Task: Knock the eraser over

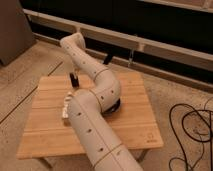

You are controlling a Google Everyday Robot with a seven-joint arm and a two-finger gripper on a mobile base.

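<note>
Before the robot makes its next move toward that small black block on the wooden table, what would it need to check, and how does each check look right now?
1. Small black rectangular eraser upright, not yet knocked over: ok.
2. Eraser in plain sight near the far left edge of the light wooden slatted table: ok.
3. Gripper located: ok; the white jointed robot arm bends over toward the eraser and its end is in view just above it.
4. White bottle with a cap apart from the eraser, nearer the camera: ok.
5. Round black bowl mostly hidden behind the arm: cannot tell its exact spot.
</note>
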